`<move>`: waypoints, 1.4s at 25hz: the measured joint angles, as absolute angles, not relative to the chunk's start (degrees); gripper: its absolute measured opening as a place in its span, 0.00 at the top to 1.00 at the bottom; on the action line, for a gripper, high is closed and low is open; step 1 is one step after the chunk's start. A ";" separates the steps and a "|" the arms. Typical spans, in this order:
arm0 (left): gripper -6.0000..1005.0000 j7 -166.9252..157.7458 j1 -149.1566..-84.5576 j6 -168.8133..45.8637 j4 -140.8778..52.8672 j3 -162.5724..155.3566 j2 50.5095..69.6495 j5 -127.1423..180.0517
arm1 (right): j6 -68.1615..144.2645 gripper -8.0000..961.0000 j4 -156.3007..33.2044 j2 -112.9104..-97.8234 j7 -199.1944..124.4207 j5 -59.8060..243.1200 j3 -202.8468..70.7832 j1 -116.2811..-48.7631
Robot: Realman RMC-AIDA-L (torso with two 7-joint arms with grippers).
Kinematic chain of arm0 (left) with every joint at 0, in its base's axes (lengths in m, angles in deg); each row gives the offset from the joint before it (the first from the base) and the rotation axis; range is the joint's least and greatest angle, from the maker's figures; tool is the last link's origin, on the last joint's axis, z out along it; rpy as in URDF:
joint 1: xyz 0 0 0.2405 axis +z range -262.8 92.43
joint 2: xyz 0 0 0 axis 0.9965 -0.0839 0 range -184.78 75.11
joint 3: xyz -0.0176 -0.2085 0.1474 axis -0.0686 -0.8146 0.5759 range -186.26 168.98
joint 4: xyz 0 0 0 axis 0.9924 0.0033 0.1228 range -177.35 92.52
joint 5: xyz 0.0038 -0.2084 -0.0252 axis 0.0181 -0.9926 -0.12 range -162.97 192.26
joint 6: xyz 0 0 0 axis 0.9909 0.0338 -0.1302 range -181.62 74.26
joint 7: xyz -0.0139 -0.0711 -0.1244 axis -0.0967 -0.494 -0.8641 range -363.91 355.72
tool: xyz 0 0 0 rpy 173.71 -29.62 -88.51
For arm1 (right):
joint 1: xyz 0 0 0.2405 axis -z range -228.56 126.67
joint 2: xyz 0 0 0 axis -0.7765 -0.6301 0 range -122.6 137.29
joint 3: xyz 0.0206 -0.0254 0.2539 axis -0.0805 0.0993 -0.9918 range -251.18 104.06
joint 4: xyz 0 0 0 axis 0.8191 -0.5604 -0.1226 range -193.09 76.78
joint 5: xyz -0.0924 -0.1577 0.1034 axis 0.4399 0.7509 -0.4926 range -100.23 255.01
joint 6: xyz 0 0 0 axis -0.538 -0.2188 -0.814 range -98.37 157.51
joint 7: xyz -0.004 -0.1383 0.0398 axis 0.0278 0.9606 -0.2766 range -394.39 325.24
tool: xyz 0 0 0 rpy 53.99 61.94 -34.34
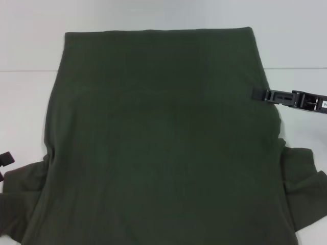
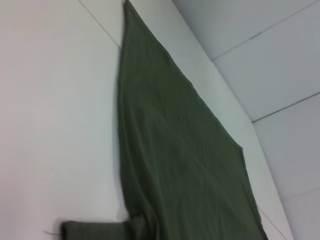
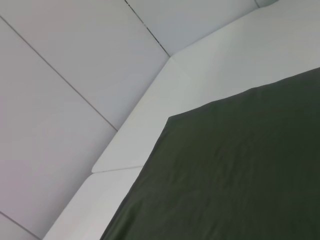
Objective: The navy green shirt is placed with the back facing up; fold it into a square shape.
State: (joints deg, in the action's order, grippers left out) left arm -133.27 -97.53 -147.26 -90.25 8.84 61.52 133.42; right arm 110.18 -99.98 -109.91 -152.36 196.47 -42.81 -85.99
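The navy green shirt (image 1: 163,143) lies spread flat on the white table (image 1: 25,107), plain back up, hem at the far side. Its sleeves stick out near me, one on the left (image 1: 23,199) and one on the right (image 1: 304,178). My right gripper (image 1: 258,94) reaches in from the right and meets the shirt's right side edge about midway along. My left gripper (image 1: 4,159) only peeks in at the left edge of the head view, beside the left sleeve. The shirt also shows in the left wrist view (image 2: 170,150) and in the right wrist view (image 3: 240,170).
A white wall (image 1: 153,15) rises behind the table's far edge, just past the shirt's hem. Bare white table lies along both sides of the shirt (image 1: 301,61). A seam runs across the table surface (image 2: 100,25).
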 joint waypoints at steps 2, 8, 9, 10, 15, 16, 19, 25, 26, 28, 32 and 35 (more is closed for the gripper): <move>0.13 -132.92 -97.09 -146.64 -90.20 8.45 61.53 133.43 | 110.13 0.02 -99.22 -109.74 -152.38 196.47 -42.87 -86.33; 0.14 -130.70 -95.28 -143.88 -89.71 8.37 61.80 133.48 | 110.06 0.02 -99.05 -109.71 -152.41 196.09 -42.91 -86.52; 0.14 -130.37 -95.10 -143.58 -89.71 8.39 61.89 133.49 | 110.06 0.02 -99.05 -109.69 -152.42 195.96 -42.95 -86.52; 0.14 -129.76 -94.82 -143.01 -89.63 8.41 62.04 133.52 | 110.06 0.02 -99.05 -109.66 -152.43 195.86 -42.98 -86.53; 0.14 -127.59 -94.29 -141.13 -87.69 8.39 62.19 133.81 | 110.07 0.02 -99.02 -109.64 -152.43 195.31 -42.76 -86.54; 0.15 -127.34 -94.26 -140.67 -87.29 8.40 62.17 134.05 | 110.05 0.02 -99.00 -109.63 -152.43 195.22 -42.66 -86.54; 0.15 -126.13 -94.27 -139.68 -86.65 8.59 62.27 134.79 | 110.05 0.02 -99.00 -109.63 -152.42 195.19 -42.55 -86.54; 0.15 -124.67 -94.52 -139.52 -85.35 8.78 62.45 134.93 | 110.06 0.02 -99.00 -109.63 -152.43 195.15 -42.64 -86.40; 0.15 -124.58 -94.52 -139.67 -85.31 8.82 62.51 134.94 | 110.06 0.02 -99.00 -109.63 -152.43 195.15 -42.66 -86.39; 0.15 -124.45 -94.47 -139.91 -85.30 8.89 62.66 134.95 | 110.08 0.02 -99.00 -109.63 -152.43 195.15 -42.75 -86.37; 0.16 -124.41 -94.04 -140.38 -85.30 8.93 62.88 134.97 | 110.24 0.02 -99.01 -109.64 -152.43 195.15 -42.94 -86.36; 0.16 -124.41 -93.80 -140.74 -85.30 8.95 62.96 134.97 | 110.33 0.02 -99.02 -109.64 -152.44 195.15 -42.97 -86.36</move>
State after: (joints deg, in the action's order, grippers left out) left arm -124.41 -93.80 -140.74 -85.30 8.95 62.96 134.97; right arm 110.33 -99.02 -109.64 -152.44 195.16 -42.97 -86.36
